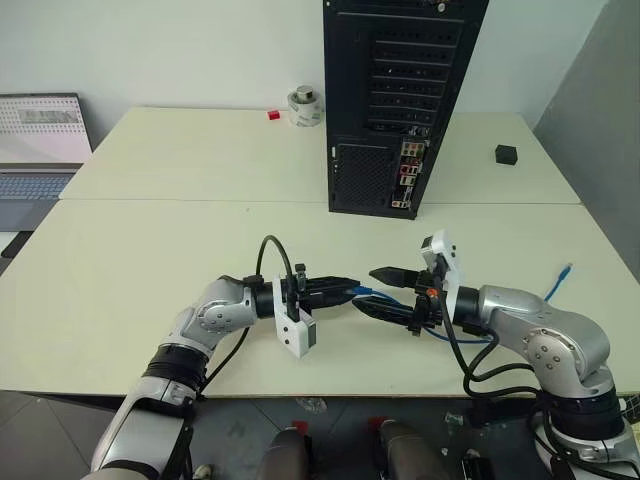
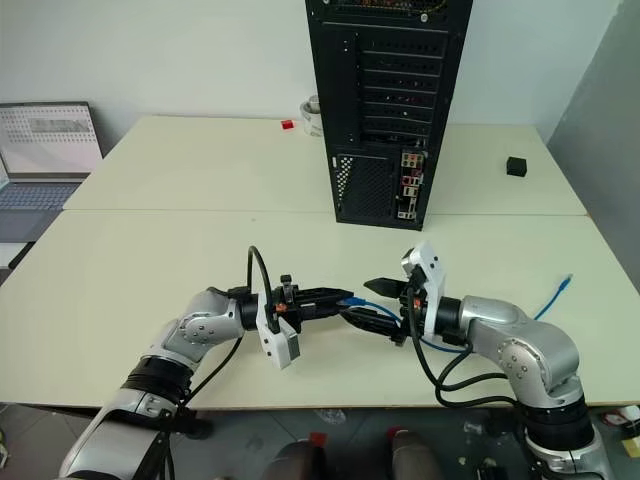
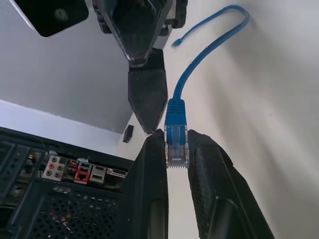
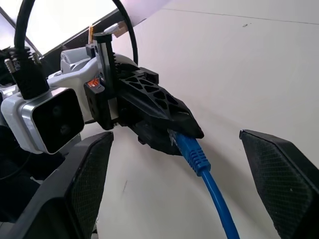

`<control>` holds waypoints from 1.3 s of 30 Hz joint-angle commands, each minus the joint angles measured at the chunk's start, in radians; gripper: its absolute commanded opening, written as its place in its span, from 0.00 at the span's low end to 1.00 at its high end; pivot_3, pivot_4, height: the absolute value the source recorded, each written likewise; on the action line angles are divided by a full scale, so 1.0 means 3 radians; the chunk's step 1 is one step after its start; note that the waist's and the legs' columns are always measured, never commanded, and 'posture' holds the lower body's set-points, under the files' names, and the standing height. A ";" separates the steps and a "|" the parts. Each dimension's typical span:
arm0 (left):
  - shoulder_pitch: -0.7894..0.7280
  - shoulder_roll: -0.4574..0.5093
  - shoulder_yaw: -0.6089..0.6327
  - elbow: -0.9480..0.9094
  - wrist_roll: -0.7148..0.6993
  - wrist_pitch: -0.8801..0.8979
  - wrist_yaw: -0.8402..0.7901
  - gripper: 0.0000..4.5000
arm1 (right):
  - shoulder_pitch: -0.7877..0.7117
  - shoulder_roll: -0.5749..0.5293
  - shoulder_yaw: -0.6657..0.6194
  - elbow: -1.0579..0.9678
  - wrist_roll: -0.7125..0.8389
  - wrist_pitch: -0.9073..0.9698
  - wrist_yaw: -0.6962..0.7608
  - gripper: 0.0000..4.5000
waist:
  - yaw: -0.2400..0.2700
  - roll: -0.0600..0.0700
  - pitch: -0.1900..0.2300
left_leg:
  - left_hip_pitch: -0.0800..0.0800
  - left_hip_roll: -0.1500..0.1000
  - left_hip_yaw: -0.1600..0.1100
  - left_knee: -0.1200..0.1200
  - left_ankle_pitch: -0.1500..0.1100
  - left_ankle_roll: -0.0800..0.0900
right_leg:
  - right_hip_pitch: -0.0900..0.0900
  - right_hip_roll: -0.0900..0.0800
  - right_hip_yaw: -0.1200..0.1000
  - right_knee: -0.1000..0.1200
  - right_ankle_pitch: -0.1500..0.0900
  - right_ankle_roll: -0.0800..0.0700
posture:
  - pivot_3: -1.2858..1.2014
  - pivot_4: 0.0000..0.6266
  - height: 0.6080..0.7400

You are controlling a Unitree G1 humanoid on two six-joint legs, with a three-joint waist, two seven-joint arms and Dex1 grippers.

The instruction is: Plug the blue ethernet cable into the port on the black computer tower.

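Note:
The blue ethernet cable (image 1: 377, 294) runs over the near table from my left gripper, and its far end (image 1: 566, 270) lies at the right. My left gripper (image 1: 350, 290) points right and is shut on the cable's clear plug (image 3: 175, 149), with blue cord trailing from its tips. My right gripper (image 1: 364, 290) faces it tip to tip and is open, one finger (image 4: 89, 169) on each side of the cord (image 4: 204, 167), not touching it. The black computer tower (image 1: 400, 90) stands upright at the back. Its port sits in the coloured connector strip (image 1: 408, 172) low on the rear panel.
A laptop (image 1: 40, 150) sits at the far left. A tape roll (image 1: 304, 106) and a small red piece (image 1: 273, 115) lie left of the tower. A small black cube (image 1: 506, 153) rests to its right. Bare table (image 1: 180, 230) stretches between grippers and tower.

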 commanded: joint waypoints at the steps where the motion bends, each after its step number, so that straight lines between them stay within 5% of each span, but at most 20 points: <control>1: -0.0079 0.0040 0.0033 -0.0033 0.0120 -0.0096 0.0304 0.06 | -0.0030 0.0033 -0.0037 -0.0032 0.0141 0.0025 -0.0020 0.95 | 0.0000 0.0000 0.0000 | 0.0000 0.0000 0.0000 0.0000 0.0000 0.0000 | 0.0000 0.0000 -0.0001 0.0000 0.0000 0.0000 | 0.52 0.24 1.00; 6: -0.0096 0.0078 -0.0005 -0.0043 0.0310 -0.0104 0.0563 0.06 | -0.0050 0.0068 0.0003 0.0030 0.0142 0.0014 -0.0043 0.95 | -0.0001 0.0000 0.0000 | 0.0000 0.0000 0.0000 0.0000 0.0000 0.0000 | 0.0000 0.0000 -0.0001 0.0000 0.0000 0.0000 | 0.52 0.24 1.00; 10: -0.0095 0.0105 -0.0041 -0.0064 0.0405 -0.0097 0.0705 0.06 | -0.0077 0.0115 0.0002 0.0070 0.0146 0.0001 -0.0064 0.80 | -0.0002 0.0000 0.0000 | 0.0000 0.0000 0.0001 0.0000 0.0000 0.0000 | 0.0000 0.0000 -0.0002 0.0000 0.0000 0.0000 | 0.52 0.24 1.00; 26: -0.0063 0.0209 -0.0190 -0.0163 0.0523 -0.0095 0.1005 0.06 | -0.0109 0.0153 0.0003 0.0183 0.0180 0.0022 -0.0070 0.02 | -0.0003 0.0000 0.0000 | 0.0000 0.0001 0.0001 0.0000 0.0000 0.0000 | 0.0000 0.0000 -0.0003 0.0001 0.0000 0.0000 | 0.52 0.24 1.00; 32: -0.0025 0.0206 -0.0209 -0.0167 0.0514 -0.0072 0.1089 0.06 | -0.0133 0.0132 -0.0007 0.0234 0.0239 0.0074 -0.0038 0.00 | -0.0003 0.0000 0.0000 | -0.0001 0.0000 0.0001 0.0000 0.0000 0.0000 | 0.0000 -0.0001 -0.0003 0.0001 0.0000 0.0000 | 0.52 0.24 1.00; 34: -0.0016 0.0215 -0.0259 -0.0132 0.0394 -0.0037 0.1047 0.22 | -0.0152 0.0122 -0.0011 0.0256 0.0255 0.0094 -0.0022 0.00 | -0.0003 0.0000 0.0000 | 0.0000 0.0001 0.0001 0.0000 0.0000 0.0000 | 0.0000 0.0000 -0.0004 0.0001 0.0000 0.0000 | 0.52 0.24 1.00; 39: 0.0012 0.0293 -0.0426 -0.0120 -0.0027 0.0089 0.0826 0.43 | -0.0170 0.0080 -0.0018 0.0284 0.0279 0.0137 0.0035 0.00 | -0.0004 0.0000 0.0000 | 0.0000 0.0000 0.0001 0.0000 0.0000 0.0000 | 0.0000 -0.0001 -0.0004 0.0001 0.0000 0.0000 | 0.52 0.24 1.00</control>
